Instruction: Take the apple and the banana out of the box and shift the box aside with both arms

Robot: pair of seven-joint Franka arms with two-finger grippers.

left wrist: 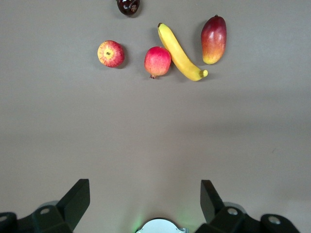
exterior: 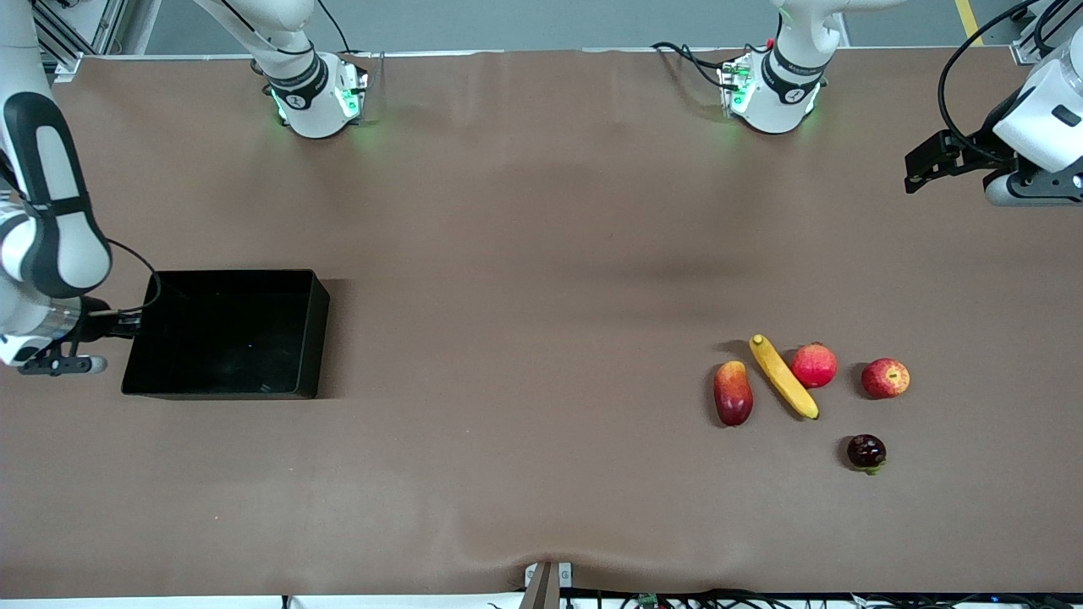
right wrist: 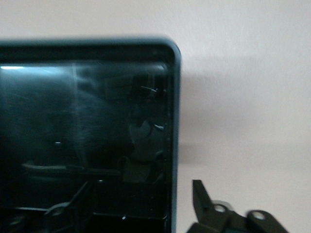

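The box [exterior: 228, 334], a glossy black open tray with low walls, sits on the brown counter [exterior: 525, 254] toward the right arm's end, empty inside. The right claw [right wrist: 141, 208] is at the box's end wall nearest that end of the counter, its fingers spread apart with one finger [right wrist: 201, 199] outside the wall and the other inside the tray; they straddle the rim without clamping it. In the front view that claw [exterior: 118, 326] shows at the edge of the tray.

The fruits lie in a loose cluster toward the left arm's end, well apart from the box. The banana [exterior: 784, 376] lies at a slant between a red and yellow mango [exterior: 733, 393] and a round red pomegranate [exterior: 814, 365], just beside both. The apple [exterior: 885, 378], red with yellow patches, rests near the pomegranate, closer to the left arm's end. A small dark fruit [exterior: 866, 452] lies nearer to the front camera than the apple.

The left claw [left wrist: 146, 199] waits above bare counter, farther from the front camera than the fruits, its fingers wide apart and holding nothing.
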